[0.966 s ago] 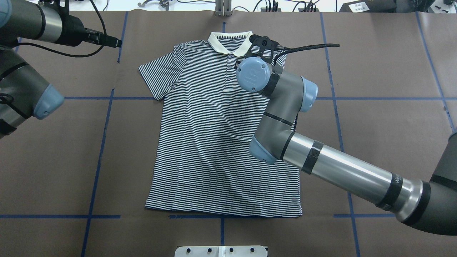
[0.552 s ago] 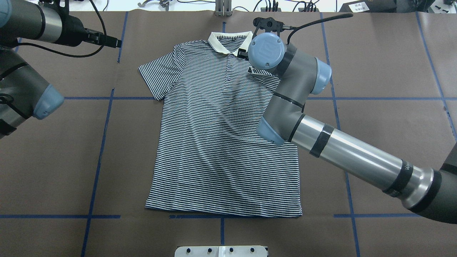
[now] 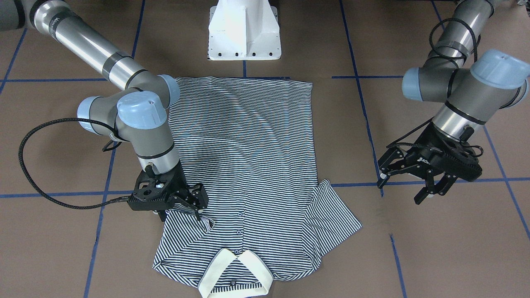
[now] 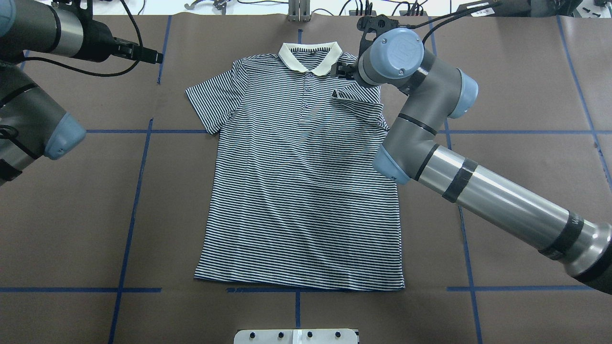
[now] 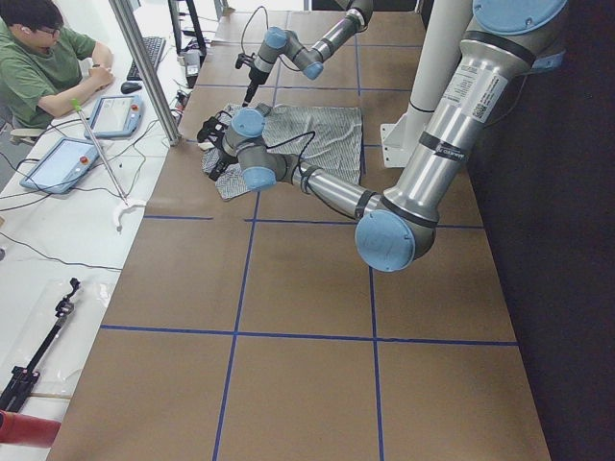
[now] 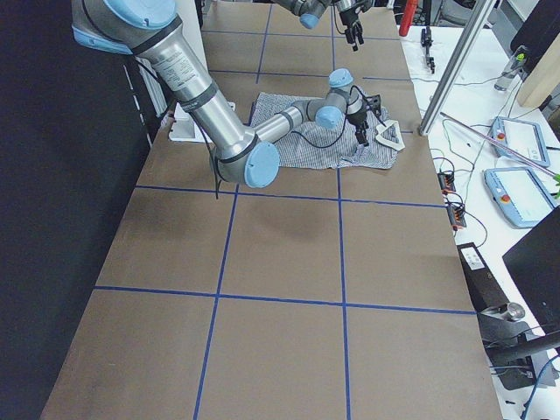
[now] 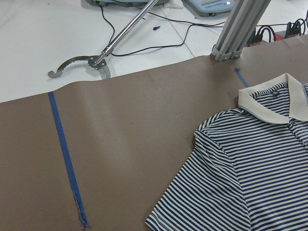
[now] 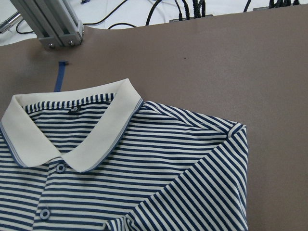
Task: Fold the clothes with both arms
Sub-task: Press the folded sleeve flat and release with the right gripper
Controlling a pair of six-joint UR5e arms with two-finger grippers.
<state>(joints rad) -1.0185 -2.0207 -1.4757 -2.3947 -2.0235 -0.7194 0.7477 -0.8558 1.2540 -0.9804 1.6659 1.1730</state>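
Observation:
The striped polo shirt (image 4: 296, 191) lies flat, face up, with its cream collar (image 4: 311, 57) at the far edge. Its right sleeve (image 4: 358, 102) is folded inward onto the chest, and the other sleeve (image 4: 210, 100) lies spread out. My right gripper (image 3: 201, 198) hovers just above the folded shoulder beside the collar; its fingers look parted and hold nothing. It is mostly hidden under the wrist in the overhead view (image 4: 343, 70). My left gripper (image 3: 414, 182) is open and empty above bare table, well clear of the spread sleeve (image 3: 331, 215).
The brown table is marked with blue tape lines (image 4: 138, 191). The white pedestal base (image 3: 244, 29) stands at the shirt's hem side. An aluminium post (image 4: 299, 9) rises behind the collar. A black cable (image 3: 25, 165) loops off the right wrist. An operator (image 5: 43, 67) sits beyond the far edge.
My right wrist has moved slightly to the right and toward the far edge. The folded sleeve stays lying on the chest. The left arm has not moved.

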